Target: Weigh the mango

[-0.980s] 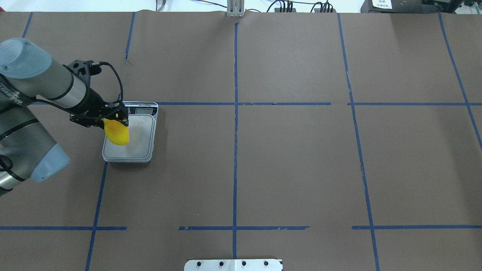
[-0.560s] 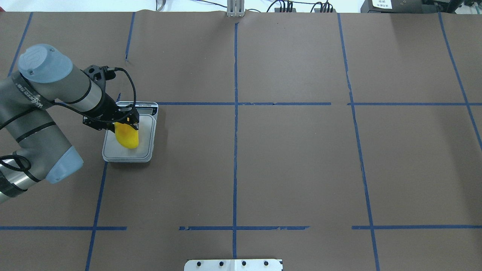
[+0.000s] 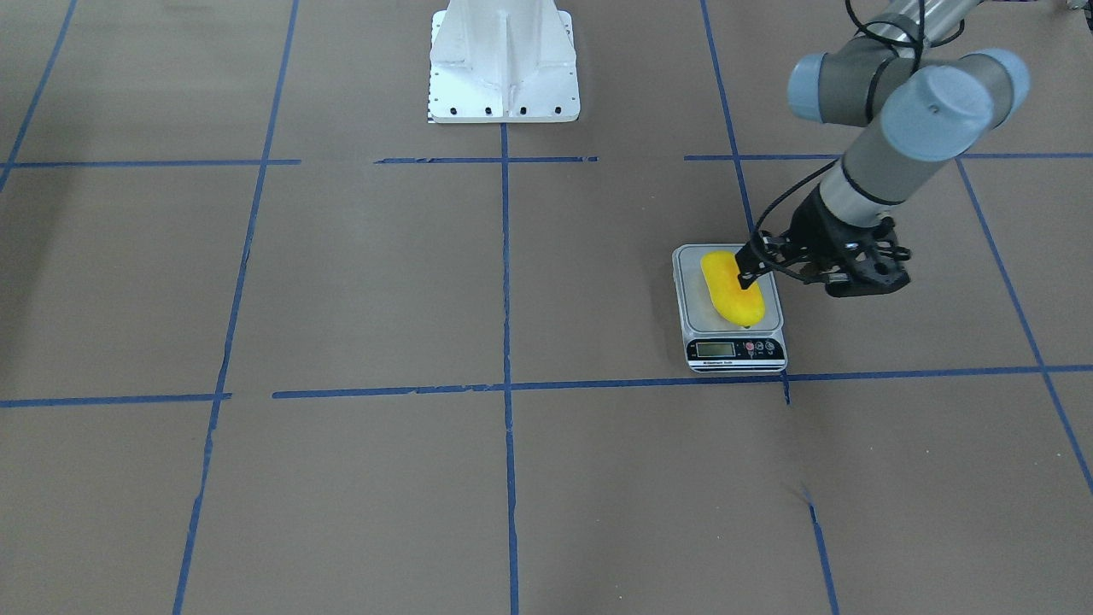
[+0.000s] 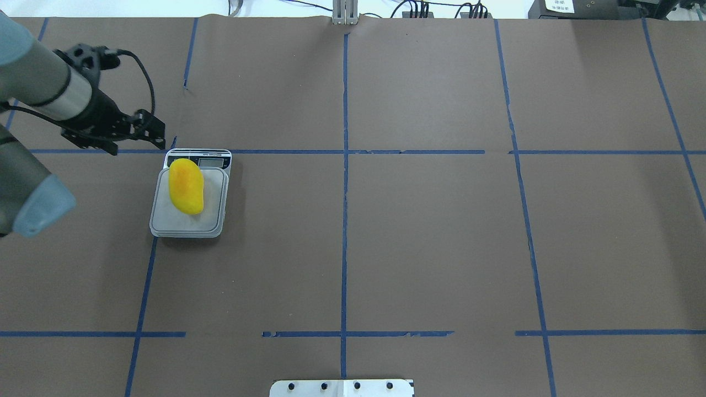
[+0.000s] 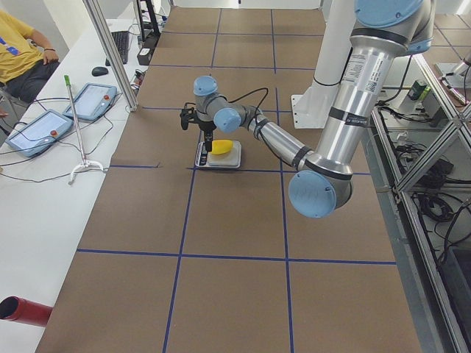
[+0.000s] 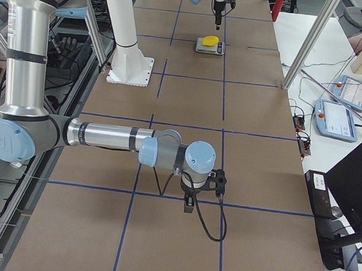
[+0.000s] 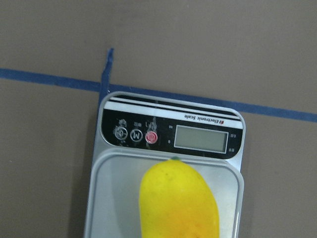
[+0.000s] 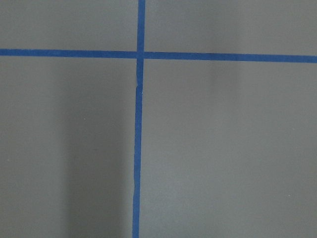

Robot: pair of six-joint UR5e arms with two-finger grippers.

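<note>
The left gripper [image 4: 156,135] hovers empty, jaws apart, off behind the mango [image 4: 186,186]. The mango lies alone, lengthwise on the scale [image 4: 213,216], likely so nothing else loads it. Its tip leaves the display [image 7: 201,138] uncovered for reading.

Left arm [image 4: 38,69]: grey tubes, silver wrist collar, pale blue joint caps.
Left gripper [image 4: 154,131]: black, slim fingers, open-frame bracket behind.
Cable [image 4: 149,88]: black, thin, curved.
Right arm [image 6: 104,136]: silver tube, blue caps, logo on one.
Base [image 3: 504,60]: white pedestal, dark screws along foot.
</note>
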